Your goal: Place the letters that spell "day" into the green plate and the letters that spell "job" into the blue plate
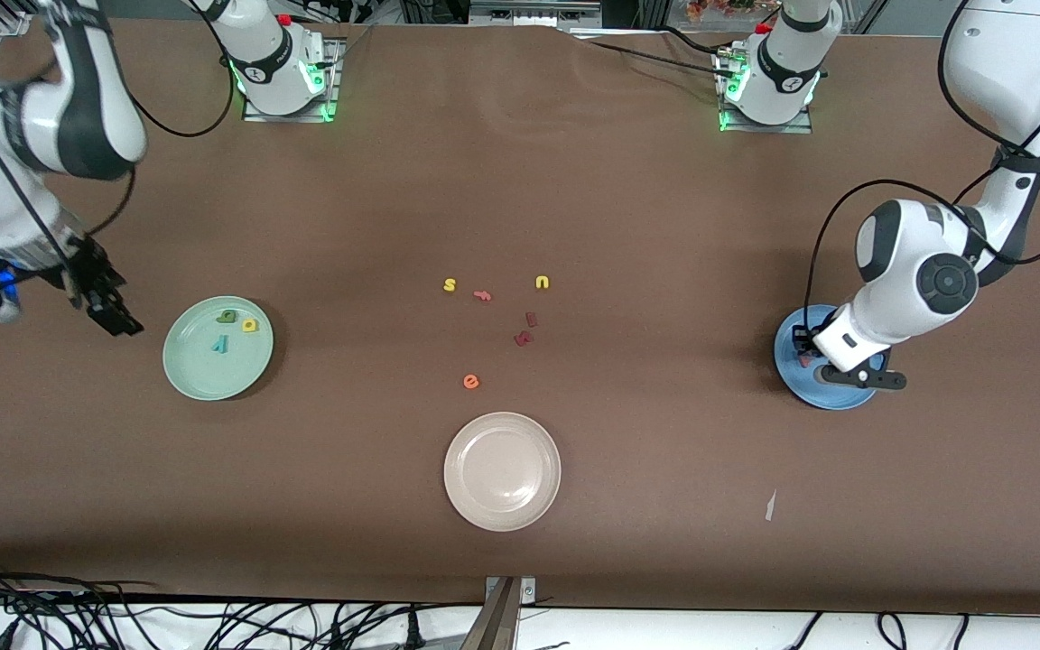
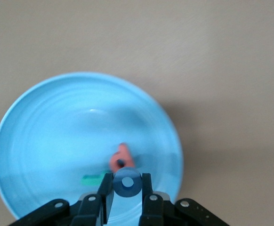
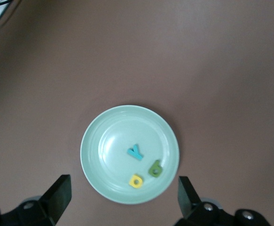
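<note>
The green plate (image 1: pixel 186 375), toward the right arm's end, is holding "d" (image 3: pixel 155 168), "a" (image 3: pixel 136 181) and "y" (image 3: pixel 135 151); the right gripper (image 1: pixel 109 307) is hanging wide open beside it. Over the blue plate (image 2: pixel 43 122), the left gripper (image 2: pixel 127 188) is pinching the "o" (image 2: pixel 127 183) above the "b" (image 2: pixel 121 159) and, seemingly, the "j" (image 2: pixel 93 179).

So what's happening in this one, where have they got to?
Two arms are sorting foam letters into plates. The green plate already holds the "d", "a" and "y"; the right hand hangs open above the table beside it. The left hand is shut on the blue "o" just over the blue plate, where the pinkish "b" and a teal letter, partly hidden, already lie. The beige plate and several spare letters sit mid-table.
</note>
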Robot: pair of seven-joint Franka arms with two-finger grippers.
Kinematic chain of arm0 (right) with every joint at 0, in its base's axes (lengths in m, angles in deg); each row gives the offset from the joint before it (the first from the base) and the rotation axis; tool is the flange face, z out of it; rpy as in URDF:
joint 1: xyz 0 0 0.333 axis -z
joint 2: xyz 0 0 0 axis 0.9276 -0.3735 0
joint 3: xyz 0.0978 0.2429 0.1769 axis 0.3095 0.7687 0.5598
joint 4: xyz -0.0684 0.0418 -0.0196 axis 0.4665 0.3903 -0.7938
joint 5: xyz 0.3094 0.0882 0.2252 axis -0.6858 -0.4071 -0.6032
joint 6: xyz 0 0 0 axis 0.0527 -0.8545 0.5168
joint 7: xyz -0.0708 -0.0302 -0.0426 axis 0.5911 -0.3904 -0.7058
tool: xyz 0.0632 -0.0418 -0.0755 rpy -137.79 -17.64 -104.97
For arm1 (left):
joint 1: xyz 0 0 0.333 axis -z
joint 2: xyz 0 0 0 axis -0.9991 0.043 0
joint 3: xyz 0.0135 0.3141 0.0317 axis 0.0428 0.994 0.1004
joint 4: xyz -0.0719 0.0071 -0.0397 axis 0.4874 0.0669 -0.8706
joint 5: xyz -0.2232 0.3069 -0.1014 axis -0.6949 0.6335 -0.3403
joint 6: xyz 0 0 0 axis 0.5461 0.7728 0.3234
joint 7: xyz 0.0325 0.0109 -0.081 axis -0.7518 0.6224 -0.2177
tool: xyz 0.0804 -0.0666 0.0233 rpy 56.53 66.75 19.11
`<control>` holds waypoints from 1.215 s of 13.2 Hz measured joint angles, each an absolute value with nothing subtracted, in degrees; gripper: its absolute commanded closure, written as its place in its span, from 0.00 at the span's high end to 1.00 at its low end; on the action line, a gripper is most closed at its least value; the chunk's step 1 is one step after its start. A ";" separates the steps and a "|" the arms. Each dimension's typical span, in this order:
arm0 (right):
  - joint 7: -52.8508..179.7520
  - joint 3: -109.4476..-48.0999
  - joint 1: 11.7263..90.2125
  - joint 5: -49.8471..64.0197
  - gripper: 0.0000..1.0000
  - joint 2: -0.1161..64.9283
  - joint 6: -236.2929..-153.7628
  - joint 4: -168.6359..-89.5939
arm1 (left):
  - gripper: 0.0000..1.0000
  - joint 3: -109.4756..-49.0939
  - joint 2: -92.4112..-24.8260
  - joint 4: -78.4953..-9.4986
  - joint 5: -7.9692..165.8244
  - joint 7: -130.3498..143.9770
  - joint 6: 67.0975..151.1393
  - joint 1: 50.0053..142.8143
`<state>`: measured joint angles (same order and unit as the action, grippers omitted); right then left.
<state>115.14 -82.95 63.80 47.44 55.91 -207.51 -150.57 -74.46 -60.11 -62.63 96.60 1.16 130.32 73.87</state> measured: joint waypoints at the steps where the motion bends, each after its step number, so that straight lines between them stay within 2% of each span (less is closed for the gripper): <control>1: 109.55 -82.46 64.29 47.52 1.00 57.76 -200.83 -147.52 | 1.00 -74.47 -60.23 -63.48 96.68 0.54 130.73 72.73; 4: 97.34 -77.77 67.16 47.53 1.00 59.31 -185.79 -137.24 | 1.00 -74.48 -60.94 -62.40 96.70 -1.74 129.05 70.69; 6: 92.75 -74.31 67.83 47.54 1.00 58.16 -180.64 -133.01 | 1.00 -74.59 -61.61 -57.57 96.70 -2.06 121.09 70.62; 9: 82.79 -73.18 68.07 47.53 1.00 54.88 -171.97 -125.72 | 1.00 -74.74 -62.43 -49.64 96.70 -2.17 108.68 70.62; 11: 80.18 -73.63 68.68 47.07 1.00 52.86 -170.06 -120.71 | 1.00 -74.70 -62.52 -46.40 96.70 -2.17 104.42 70.60; 14: 75.98 -76.83 68.52 45.54 1.00 51.46 -170.03 -118.85 | 1.00 -73.75 -62.86 -41.94 96.70 -2.16 98.89 69.99; 16: 74.54 -78.17 67.66 45.26 1.00 51.60 -169.97 -118.77 | 1.00 -68.84 -64.92 -39.48 93.98 -2.19 96.68 71.84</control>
